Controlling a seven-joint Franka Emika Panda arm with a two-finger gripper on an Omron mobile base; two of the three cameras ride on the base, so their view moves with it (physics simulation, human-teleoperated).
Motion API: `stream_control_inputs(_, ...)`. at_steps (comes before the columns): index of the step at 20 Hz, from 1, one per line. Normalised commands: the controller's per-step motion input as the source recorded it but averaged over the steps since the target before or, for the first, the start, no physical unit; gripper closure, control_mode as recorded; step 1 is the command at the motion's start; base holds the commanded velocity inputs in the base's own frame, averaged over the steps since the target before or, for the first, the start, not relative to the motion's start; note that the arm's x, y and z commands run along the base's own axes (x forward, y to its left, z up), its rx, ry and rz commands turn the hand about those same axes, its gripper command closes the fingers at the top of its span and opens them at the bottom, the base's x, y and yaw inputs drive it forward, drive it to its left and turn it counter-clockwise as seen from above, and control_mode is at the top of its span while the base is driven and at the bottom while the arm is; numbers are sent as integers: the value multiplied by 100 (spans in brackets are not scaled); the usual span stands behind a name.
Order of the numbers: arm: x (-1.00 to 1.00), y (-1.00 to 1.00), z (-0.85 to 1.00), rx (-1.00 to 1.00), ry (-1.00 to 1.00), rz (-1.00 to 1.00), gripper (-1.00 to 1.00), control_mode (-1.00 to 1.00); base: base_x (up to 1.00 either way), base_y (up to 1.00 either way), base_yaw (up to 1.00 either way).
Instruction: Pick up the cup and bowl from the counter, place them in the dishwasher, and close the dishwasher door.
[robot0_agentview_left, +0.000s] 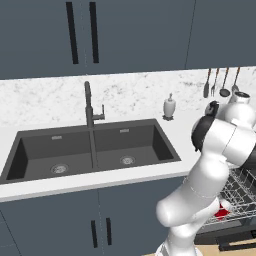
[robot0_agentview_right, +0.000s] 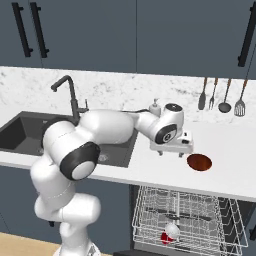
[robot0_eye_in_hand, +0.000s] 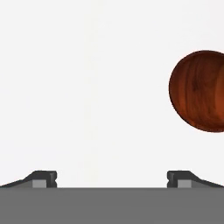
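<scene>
White marbled tabletop (robot0_agentview_left: 50, 186) is running across the left base view, with the dark double sink (robot0_agentview_left: 90, 150) set into it and the tap (robot0_agentview_left: 90, 105) rising behind the sink's middle. To the right of the sink, a white soap bottle (robot0_agentview_left: 169, 107) is standing by the backsplash. Right of and below the sink, the dishwasher (robot0_agentview_left: 239, 192) rack is sticking out past the arm, and the red cup (robot0_agentview_left: 223, 209) is lying in it.

From the right base view, the end effector (robot0_agentview_right: 173, 148) is hovering over the tabletop (robot0_agentview_right: 235, 180) just right of the sink (robot0_agentview_right: 20, 130), pointing down. The reddish-brown bowl (robot0_agentview_right: 199, 162) is sitting on the tabletop just beyond it, apart from the fingers. Below, right of the sink, the dishwasher (robot0_agentview_right: 185, 212) rack is standing pulled out, and the cup (robot0_agentview_right: 169, 234) is resting near its front edge.

Through the hand view, the end effector (robot0_eye_in_hand: 112, 178) is standing wide open and empty, its two fingertips (robot0_eye_in_hand: 43, 178) far apart. The bowl (robot0_eye_in_hand: 199, 91) is lying off to the right, outside the fingers, partly cut by the frame edge.
</scene>
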Motion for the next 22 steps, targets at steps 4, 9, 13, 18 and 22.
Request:
stream_control_inputs(4,17,-28,0,0,0,0,-100,-100,0,0,0)
stream_control_inputs(9,15,-19,-10,0,4,0,-100,-100,0,0,0)
stream_control_inputs(13,13,-8,-20,0,5,0,-100,-100,0,0,0)
stream_control_inputs(18,9,-7,-25,0,4,0,-100,-100,0,0,0)
stream_control_inputs(22,5,-8,-13,0,2,0,-100,-100,0,0,0)
